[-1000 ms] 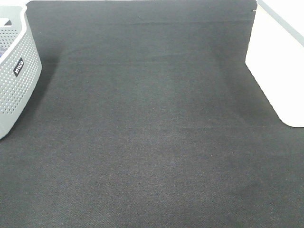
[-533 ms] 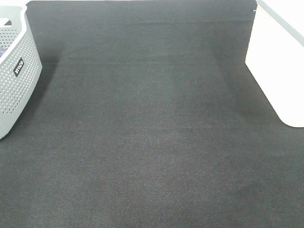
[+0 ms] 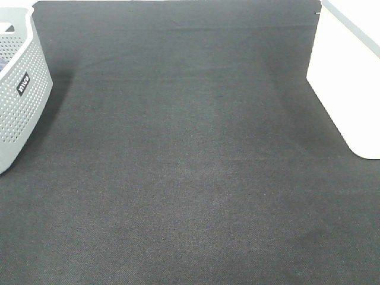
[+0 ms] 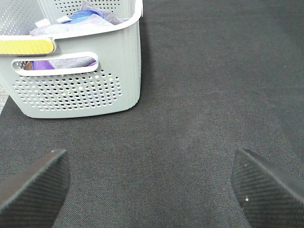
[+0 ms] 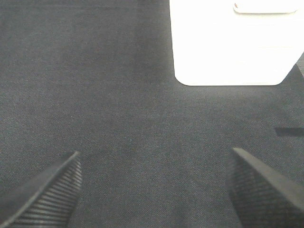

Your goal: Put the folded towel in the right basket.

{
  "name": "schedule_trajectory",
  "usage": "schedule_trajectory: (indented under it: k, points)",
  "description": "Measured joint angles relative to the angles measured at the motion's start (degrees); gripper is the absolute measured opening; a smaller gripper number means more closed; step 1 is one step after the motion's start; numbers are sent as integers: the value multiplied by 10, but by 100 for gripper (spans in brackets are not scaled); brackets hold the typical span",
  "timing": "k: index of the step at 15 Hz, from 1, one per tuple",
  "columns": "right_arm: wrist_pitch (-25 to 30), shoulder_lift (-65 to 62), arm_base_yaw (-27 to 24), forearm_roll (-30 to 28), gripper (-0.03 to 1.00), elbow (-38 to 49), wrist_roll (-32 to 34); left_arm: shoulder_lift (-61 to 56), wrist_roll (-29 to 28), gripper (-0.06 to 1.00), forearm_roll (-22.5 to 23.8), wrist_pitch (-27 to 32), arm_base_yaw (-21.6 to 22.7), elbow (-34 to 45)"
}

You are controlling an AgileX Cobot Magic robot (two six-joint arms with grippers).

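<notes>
A grey perforated basket [image 3: 21,95] stands at the left edge of the black mat. In the left wrist view this basket [image 4: 80,90] holds folded towels [image 4: 83,21] in grey, blue and purple. A white basket [image 3: 347,89] stands at the right edge; it also shows in the right wrist view [image 5: 232,47], its inside hidden. My left gripper [image 4: 152,185] is open and empty over the mat, short of the grey basket. My right gripper [image 5: 154,185] is open and empty over the mat, short of the white basket. Neither gripper shows in the exterior high view.
A black mat [image 3: 190,166] covers the table between the two baskets. A yellow label [image 4: 26,46] sits on the grey basket's rim. A dark strip [image 5: 289,131] lies on the mat beside the white basket.
</notes>
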Motion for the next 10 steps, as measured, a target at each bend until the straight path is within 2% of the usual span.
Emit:
schedule_trajectory:
  k: [10]
  points:
    - [0, 0, 0, 0, 78, 0, 0, 0, 0, 88, 0, 0, 0, 0]
